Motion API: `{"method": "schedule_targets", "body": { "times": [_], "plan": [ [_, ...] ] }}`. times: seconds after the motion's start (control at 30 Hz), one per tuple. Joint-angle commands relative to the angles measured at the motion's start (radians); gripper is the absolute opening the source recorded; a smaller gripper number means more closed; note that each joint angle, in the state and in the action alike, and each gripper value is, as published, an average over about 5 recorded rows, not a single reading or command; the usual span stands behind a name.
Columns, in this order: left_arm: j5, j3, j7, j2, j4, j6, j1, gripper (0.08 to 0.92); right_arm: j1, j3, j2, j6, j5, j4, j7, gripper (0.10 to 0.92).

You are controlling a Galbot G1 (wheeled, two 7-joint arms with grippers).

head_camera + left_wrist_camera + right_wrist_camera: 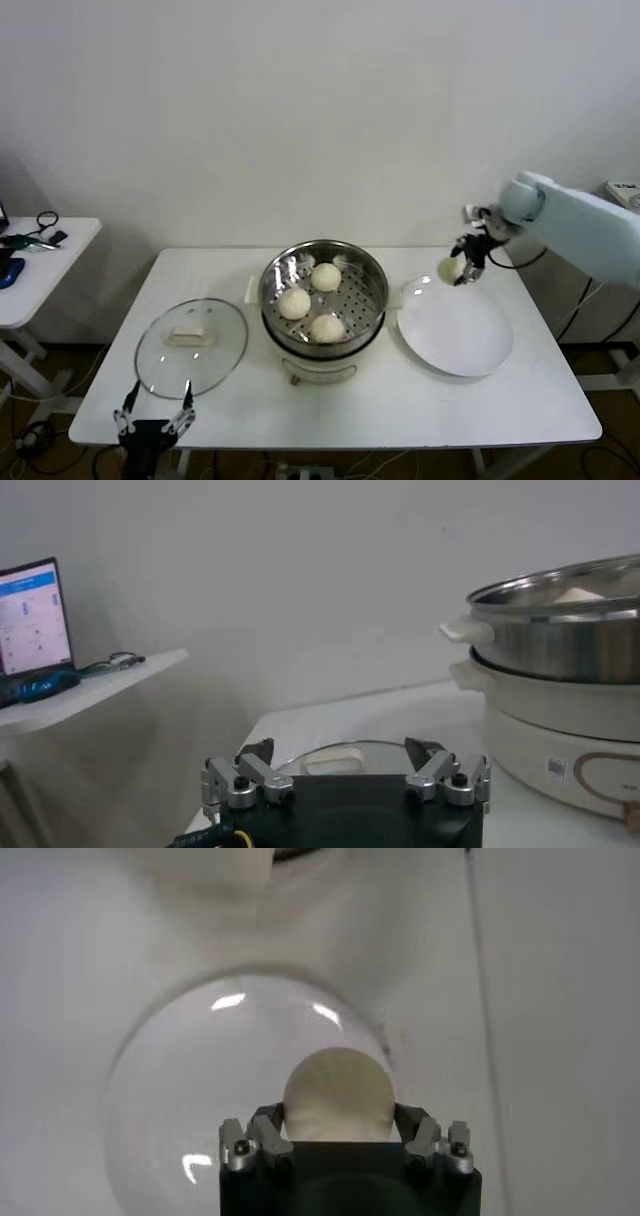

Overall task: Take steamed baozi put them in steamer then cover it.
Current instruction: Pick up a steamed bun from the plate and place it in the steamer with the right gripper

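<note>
Three pale round dough buns (309, 298) sit inside the shiny steel steamer pot (372, 275); the fourth bun (451, 269), clamped in the right gripper (466, 262) above the flat white plate (460, 335), has the steamer toward the robot's left.

1. We see even, soft light from above — shadows on the worktop (400, 400) stay faint.
2. We note glare streaks on the plate (180, 1098) in the right wrist view.
3. We find that view's far background soft, out of focus.

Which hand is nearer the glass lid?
Left. The left hand hovers open at the glass lid's near edge; the right hand holds a baozi beyond the steamer.
</note>
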Motion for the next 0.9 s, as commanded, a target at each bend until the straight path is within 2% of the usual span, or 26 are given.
{"method": "schedule_targets", "body": {
  "times": [0.03, 0.4, 0.63, 0.9],
  "plan": [
    [-0.010, 0.019, 0.001, 0.015, 0.031, -0.009, -0.008, 0.823, 0.358, -0.324, 0.149, -0.053, 0.407, 0.126, 0.030, 0.721],
    [-0.017, 0.036, 0.002, 0.018, 0.016, -0.008, -0.008, 0.823, 0.369, -0.402, 0.319, -0.110, 0.556, 0.228, 0.099, 0.721],
    [-0.020, 0.034, 0.002, 0.033, 0.022, -0.008, -0.012, 0.823, 0.308, -0.421, 0.379, -0.122, 0.547, 0.256, 0.135, 0.721],
    [-0.022, 0.028, 0.002, 0.040, 0.022, -0.006, -0.022, 0.823, 0.226, -0.426, 0.442, -0.126, 0.507, 0.200, 0.141, 0.721]
  ]
}}
